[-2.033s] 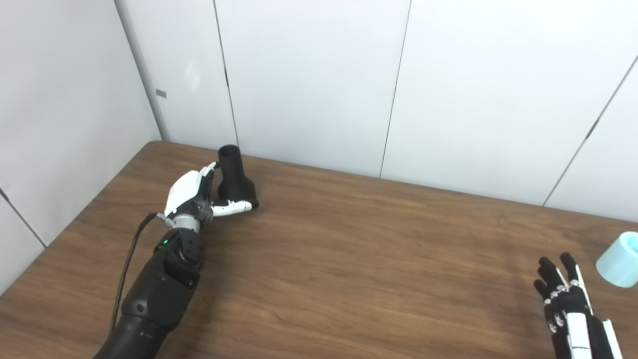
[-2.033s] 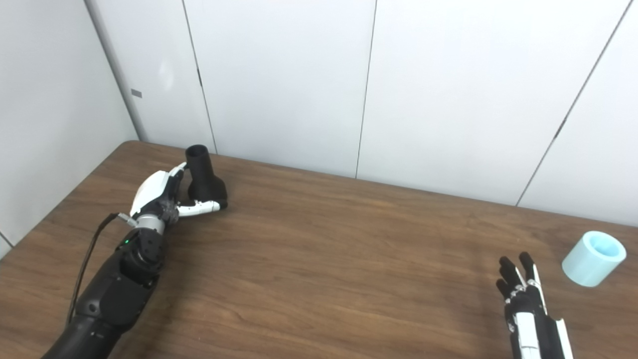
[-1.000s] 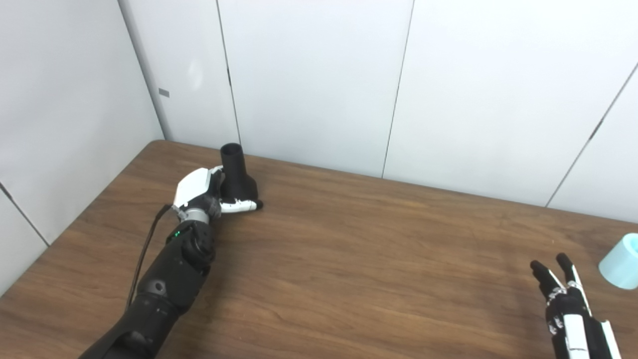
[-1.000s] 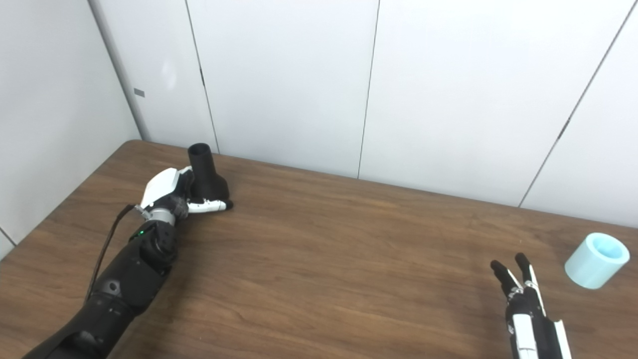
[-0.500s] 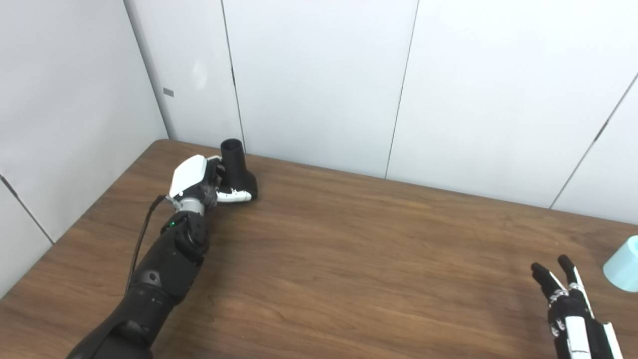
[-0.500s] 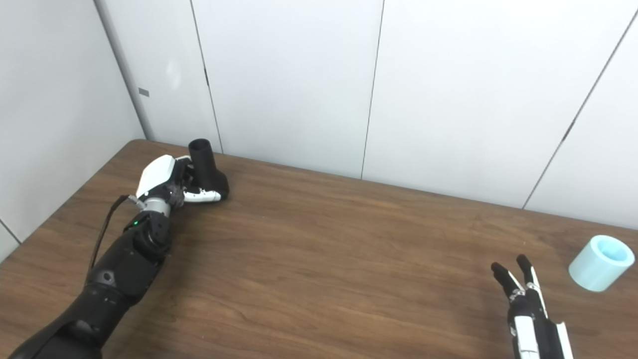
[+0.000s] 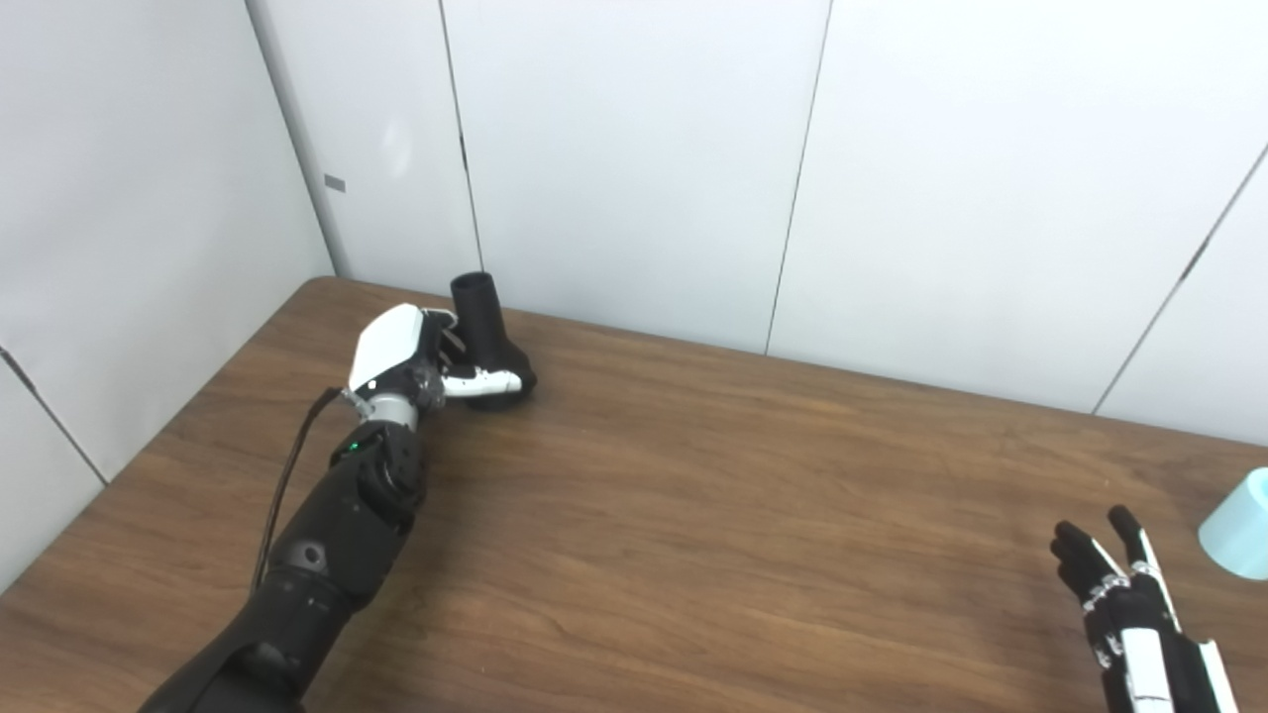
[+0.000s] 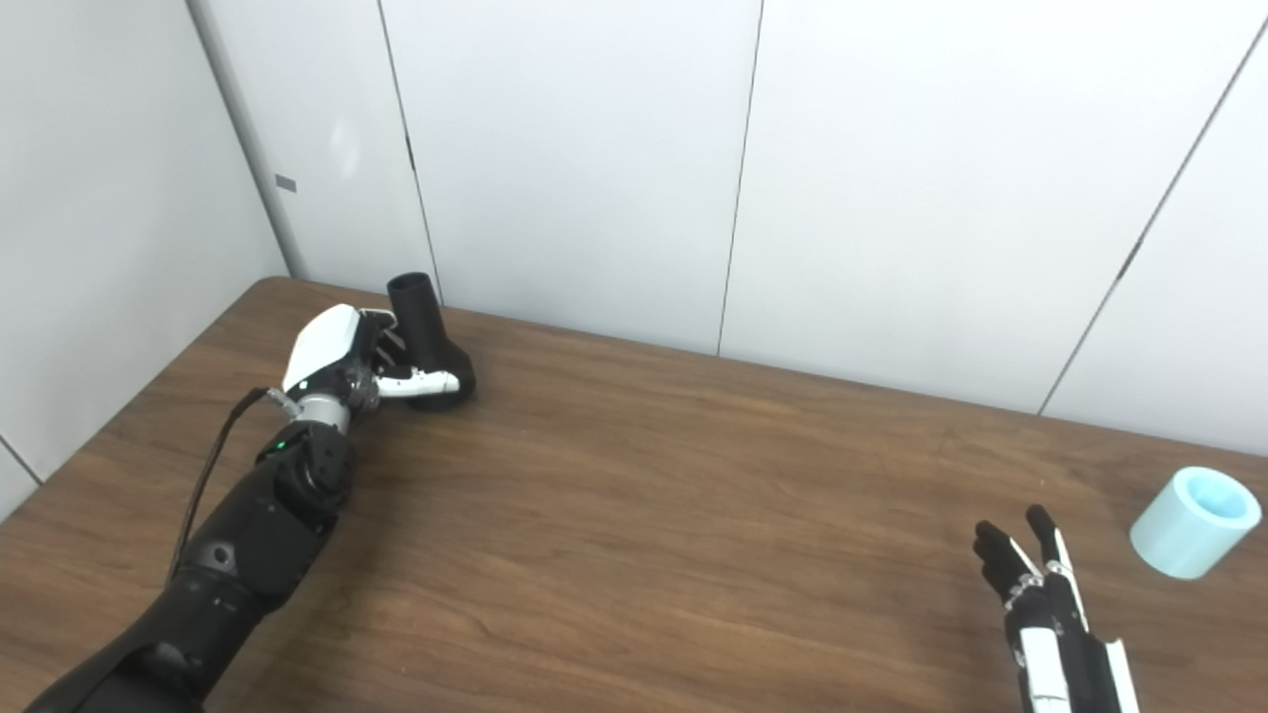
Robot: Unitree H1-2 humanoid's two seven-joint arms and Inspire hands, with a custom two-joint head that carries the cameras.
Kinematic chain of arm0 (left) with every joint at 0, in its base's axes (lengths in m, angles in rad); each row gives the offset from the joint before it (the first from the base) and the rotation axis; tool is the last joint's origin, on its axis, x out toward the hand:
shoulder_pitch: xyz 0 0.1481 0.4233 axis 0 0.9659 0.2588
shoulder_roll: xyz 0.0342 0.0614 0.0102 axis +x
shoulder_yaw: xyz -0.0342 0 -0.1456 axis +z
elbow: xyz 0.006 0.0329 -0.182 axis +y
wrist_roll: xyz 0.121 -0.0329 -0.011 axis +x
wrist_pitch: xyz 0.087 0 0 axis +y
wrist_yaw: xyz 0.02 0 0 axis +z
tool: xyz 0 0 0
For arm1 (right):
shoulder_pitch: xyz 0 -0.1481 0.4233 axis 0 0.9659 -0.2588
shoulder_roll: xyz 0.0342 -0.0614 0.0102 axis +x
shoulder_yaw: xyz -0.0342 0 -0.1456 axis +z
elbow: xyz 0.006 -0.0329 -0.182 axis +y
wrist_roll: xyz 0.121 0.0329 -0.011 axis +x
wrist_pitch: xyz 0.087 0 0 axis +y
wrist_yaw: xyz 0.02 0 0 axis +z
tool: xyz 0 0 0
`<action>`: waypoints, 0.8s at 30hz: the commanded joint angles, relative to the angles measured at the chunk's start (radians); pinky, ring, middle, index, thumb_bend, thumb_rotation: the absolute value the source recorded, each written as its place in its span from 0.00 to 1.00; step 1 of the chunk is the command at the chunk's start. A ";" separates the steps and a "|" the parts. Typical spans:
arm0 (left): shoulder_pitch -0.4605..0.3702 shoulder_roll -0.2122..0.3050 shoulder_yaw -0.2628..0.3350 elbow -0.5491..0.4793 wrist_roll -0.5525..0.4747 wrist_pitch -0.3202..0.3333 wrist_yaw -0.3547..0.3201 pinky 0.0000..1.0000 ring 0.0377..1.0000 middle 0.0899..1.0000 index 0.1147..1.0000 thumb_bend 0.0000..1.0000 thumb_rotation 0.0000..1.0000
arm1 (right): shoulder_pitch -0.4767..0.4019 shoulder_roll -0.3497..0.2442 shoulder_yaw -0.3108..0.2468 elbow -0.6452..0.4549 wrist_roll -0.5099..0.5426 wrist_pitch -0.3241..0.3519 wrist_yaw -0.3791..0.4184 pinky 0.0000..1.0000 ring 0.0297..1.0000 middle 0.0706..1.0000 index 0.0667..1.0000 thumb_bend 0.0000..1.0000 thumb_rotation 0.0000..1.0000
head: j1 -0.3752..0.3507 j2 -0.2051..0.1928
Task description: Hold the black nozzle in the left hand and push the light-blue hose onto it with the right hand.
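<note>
On the wooden table (image 8: 634, 515), the left hand (image 8: 342, 361) wraps the black nozzle (image 8: 428, 337), tilted just off the surface; a firmer grip should precede lifting. The right hand (image 8: 1040, 604), fingers spread and empty, waits near the light-blue hose (image 8: 1194, 522).

White panelled walls (image 8: 892, 178) — brown wooden table (image 8: 644, 515)

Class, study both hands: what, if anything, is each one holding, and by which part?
The left hand grips the black nozzle around its neck, just above the wide base. The right hand is open and holds nothing; the light-blue hose lies apart.
</note>
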 commanded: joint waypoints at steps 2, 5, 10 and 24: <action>0.016 -0.002 -0.024 0.001 0.010 0.007 -0.028 0.46 0.41 0.46 0.41 0.50 0.00 | 0.055 0.020 0.011 0.074 0.001 -0.024 -0.002 0.91 0.89 0.85 0.96 0.54 0.88 | 0.001 0.001; 0.020 -0.002 -0.028 0.002 0.012 -0.001 -0.020 0.47 0.42 0.47 0.41 0.50 0.00 | 0.054 0.018 0.010 0.078 0.000 -0.030 0.001 0.89 0.89 0.85 0.95 0.55 0.88 | 0.001 0.004; 0.024 -0.006 -0.031 0.002 0.018 -0.009 -0.014 0.47 0.42 0.47 0.40 0.50 0.00 | 0.053 0.019 0.010 0.082 -0.008 -0.040 -0.003 0.86 0.87 0.84 0.95 0.54 0.88 | -0.004 0.006; 0.168 -0.027 -0.074 -0.257 0.077 -0.047 -0.001 0.45 0.40 0.43 0.43 0.50 0.00 | 0.054 0.026 0.014 0.075 -0.046 -0.032 -0.019 0.87 0.88 0.85 0.94 0.56 0.88 | -0.045 0.018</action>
